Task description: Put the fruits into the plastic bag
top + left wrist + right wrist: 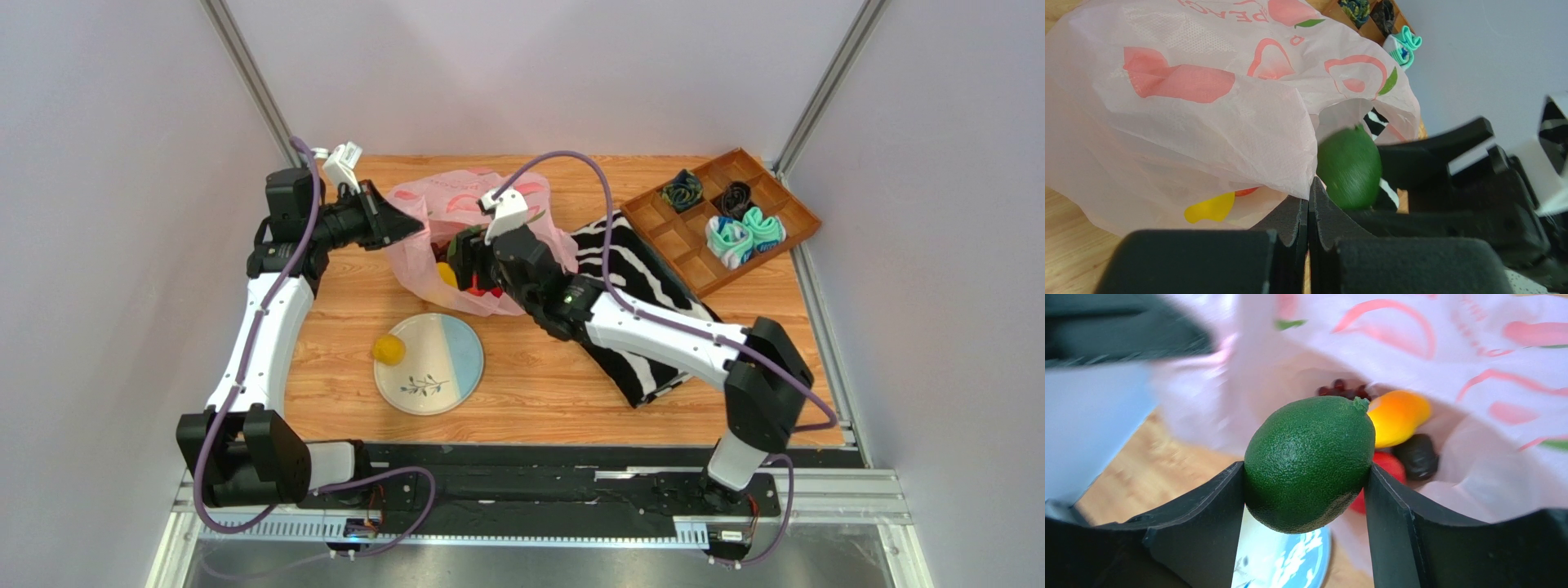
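The pink plastic bag lies at the back middle of the table, its mouth toward the front. My left gripper is shut on the bag's rim and holds the mouth up. My right gripper is shut on the green oval fruit at the bag's mouth; the fruit also shows in the left wrist view. Inside the bag lie the mango, a red fruit, the grape bunch and a dark fruit. One lemon sits on the plate.
A zebra-striped cloth lies right of the bag under my right arm. A brown compartment tray with rolled cloth bundles stands at the back right. The plate is in front of the bag.
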Robot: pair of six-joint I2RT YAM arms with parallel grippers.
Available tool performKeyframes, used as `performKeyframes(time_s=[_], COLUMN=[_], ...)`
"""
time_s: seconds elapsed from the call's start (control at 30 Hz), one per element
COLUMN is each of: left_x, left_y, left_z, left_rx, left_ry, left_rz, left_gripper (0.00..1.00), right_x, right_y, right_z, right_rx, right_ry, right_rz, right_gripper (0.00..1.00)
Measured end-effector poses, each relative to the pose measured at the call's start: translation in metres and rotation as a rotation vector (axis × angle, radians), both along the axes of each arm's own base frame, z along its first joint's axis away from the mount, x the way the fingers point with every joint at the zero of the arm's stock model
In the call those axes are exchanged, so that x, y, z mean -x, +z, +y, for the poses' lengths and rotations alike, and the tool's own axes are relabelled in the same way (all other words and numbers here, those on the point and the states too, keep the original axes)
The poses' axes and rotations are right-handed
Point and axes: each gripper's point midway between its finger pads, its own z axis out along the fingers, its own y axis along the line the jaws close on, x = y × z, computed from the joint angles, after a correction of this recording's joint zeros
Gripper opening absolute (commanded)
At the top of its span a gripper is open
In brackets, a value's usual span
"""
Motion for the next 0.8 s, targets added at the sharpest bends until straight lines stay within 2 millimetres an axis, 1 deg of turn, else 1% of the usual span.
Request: performKeyframes(time_s=[0.07, 0.17, 0.23, 0.33, 0.43, 0.57, 0.63, 0.67, 0.73, 0.8], left_x=[0.0, 0.0, 0.0, 0.001, 0.0, 0.0, 0.0, 0.001, 0.001, 0.001], left_y=[0.0, -0.001, -0.002, -0.003, -0.004, -0.004, -0.004, -0.004, -0.004, -0.005], left_z=[0.0, 0.0, 0.001, 0.001, 0.002, 0.002, 0.002, 0.002, 0.002, 0.002], left_rx=[-0.001, -0.001, -0.004, -0.01, -0.014, -0.017, -0.017, -0.016, -0.016, -0.017], left_ry=[0.001, 0.001, 0.003, 0.004, 0.006, 0.005, 0.005, 0.005, 0.005, 0.005], left_rz=[0.001, 0.004, 0.006, 0.008, 0.008, 0.007, 0.007, 0.008, 0.01, 0.01], left_gripper=[0.0, 0.0, 0.0, 0.0, 0.0, 0.0, 0.0, 0.0, 0.0, 0.0], right_x=[-0.025, -0.049, -0.055, -0.057, -0.058, -0.066, -0.07, -0.071, -0.074, -0.076], right_y=[-0.009, -0.037, -0.053, -0.073, -0.084, -0.094, -0.099, -0.101, -0.105, -0.11], right_z=[-0.003, -0.013, -0.017, -0.022, -0.026, -0.028, -0.03, -0.032, -0.033, -0.034], right_rx=[0.041, 0.137, 0.195, 0.27, 0.315, 0.338, 0.347, 0.354, 0.363, 0.372], right_ry=[-0.058, -0.127, -0.152, -0.17, -0.18, -0.192, -0.196, -0.197, -0.201, -0.202], right_rz=[0.015, 0.05, 0.067, 0.086, 0.101, 0.119, 0.13, 0.136, 0.144, 0.153], right_gripper=[0.05, 0.06, 0.06, 0.07, 0.08, 0.11, 0.15, 0.2, 0.26, 0.4])
